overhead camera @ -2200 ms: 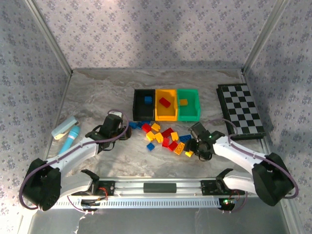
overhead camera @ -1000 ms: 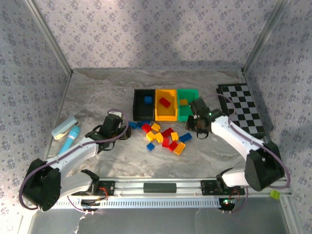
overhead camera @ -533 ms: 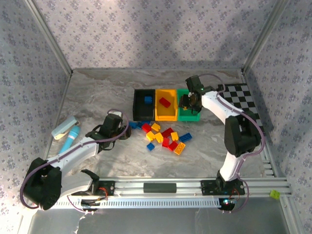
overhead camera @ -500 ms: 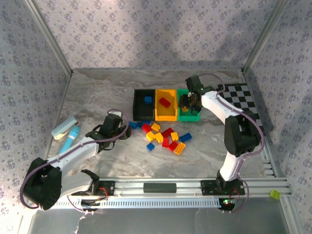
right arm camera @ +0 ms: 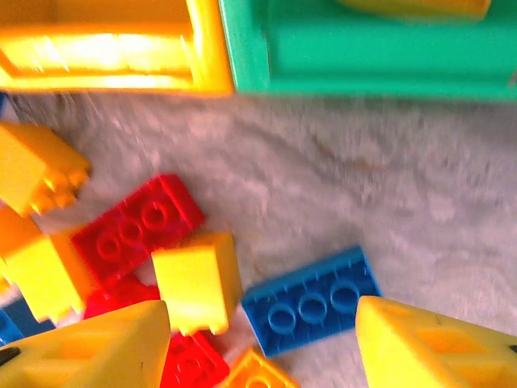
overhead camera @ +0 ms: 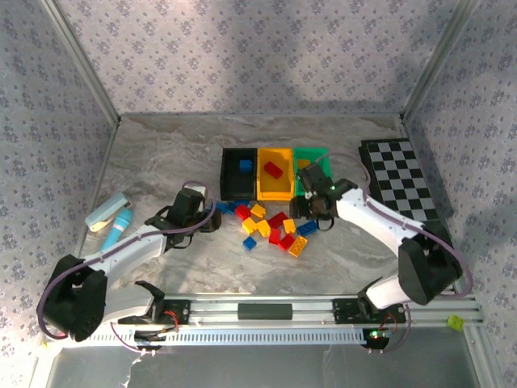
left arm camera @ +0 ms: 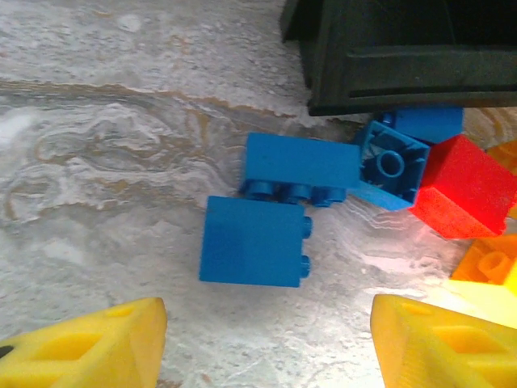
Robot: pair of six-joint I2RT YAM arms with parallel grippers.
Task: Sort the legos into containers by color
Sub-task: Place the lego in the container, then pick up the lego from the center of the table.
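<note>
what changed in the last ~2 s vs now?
The right claw left the right edge of the lego pile, swung out over the green bin, and has come back to the pile, open and empty. The yellow brick that lay by it at the start is gone from the table. The left claw, open above the blue bricks by the black bin, stayed put, like the rest of the pile.

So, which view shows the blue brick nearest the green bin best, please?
Right wrist: the blue brick lies close and large, hollow underside up. Top external shows the blue brick as a small patch.
</note>
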